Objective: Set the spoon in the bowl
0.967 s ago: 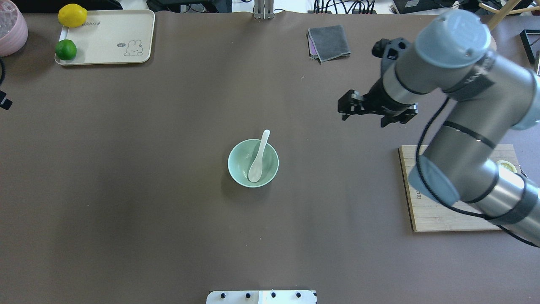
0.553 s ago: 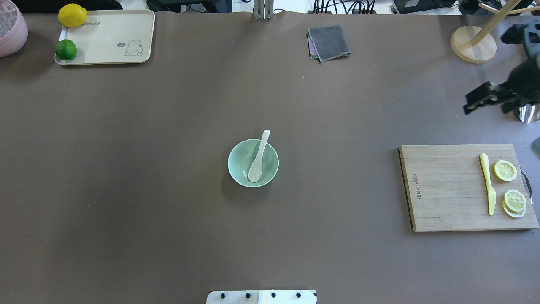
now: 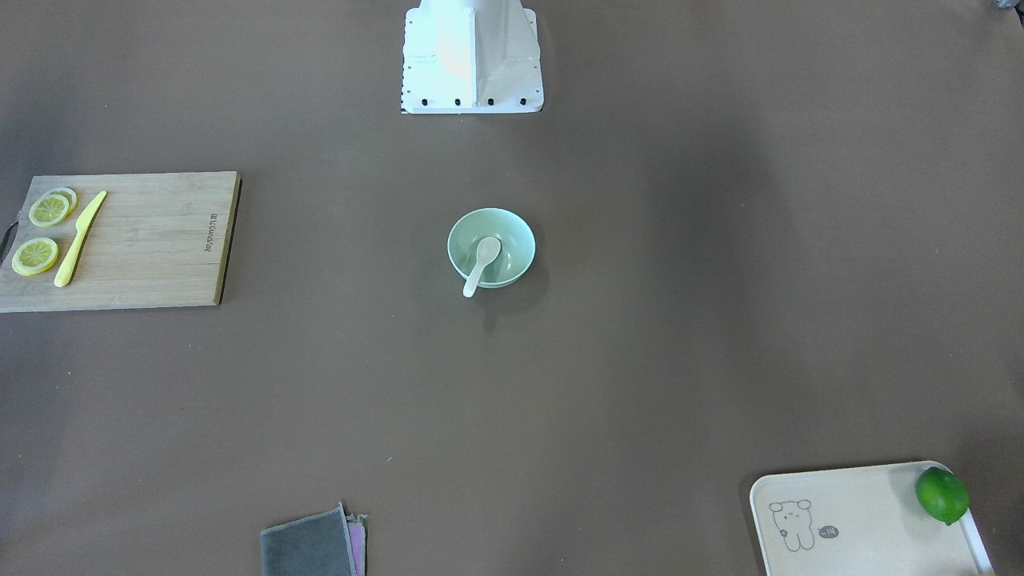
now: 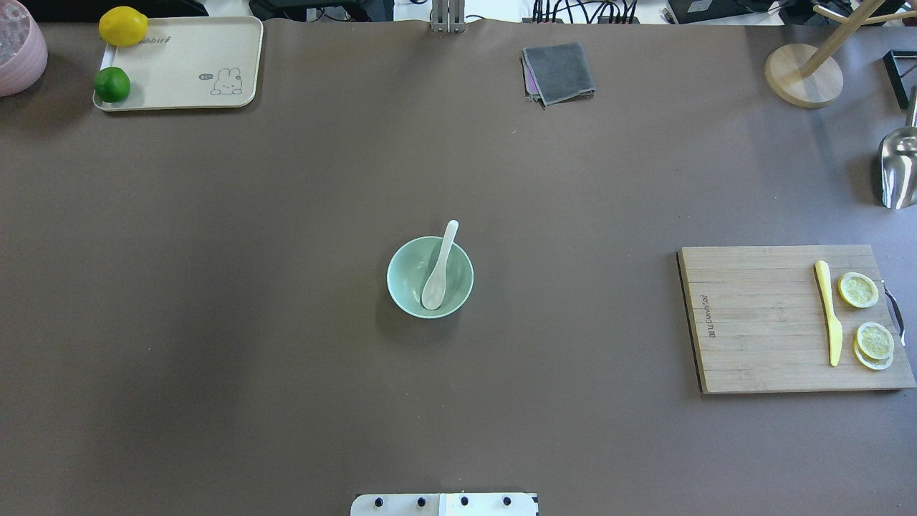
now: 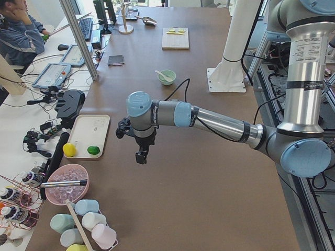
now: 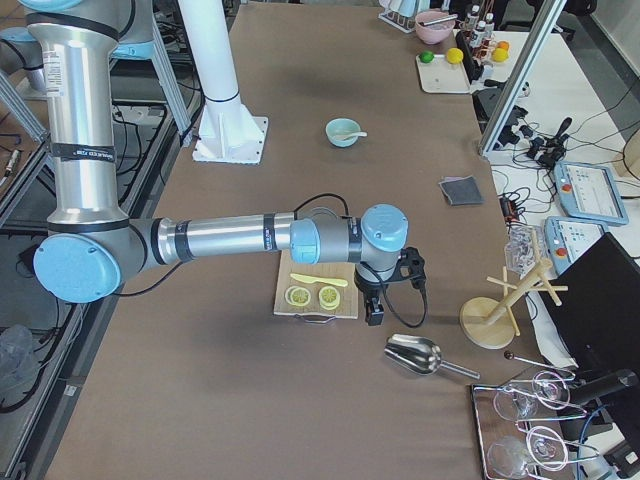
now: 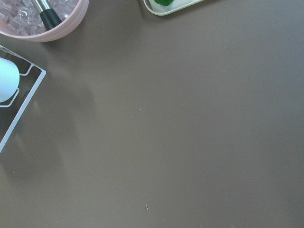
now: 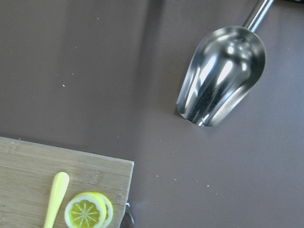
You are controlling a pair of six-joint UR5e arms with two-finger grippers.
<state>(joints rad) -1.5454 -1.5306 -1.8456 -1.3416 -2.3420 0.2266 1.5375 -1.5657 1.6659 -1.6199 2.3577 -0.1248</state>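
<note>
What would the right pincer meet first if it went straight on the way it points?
Probably bare table: the right pincer points straight down between the cutting board and the metal scoop, touching neither. Depth from the side view is unclear.

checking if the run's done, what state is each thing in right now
bowl, upright, holds the spoon
spoon, scoop inside, handle leaning over the rim
knife, flat on the cutting board
cloth, folded
left gripper, open or shut cannot tell
right gripper, cannot tell

Brown table [image 4: 286, 215]: bowl [image 4: 407, 276], board [image 4: 752, 315], tray [image 4: 179, 64], cloth [image 4: 560, 70]
</note>
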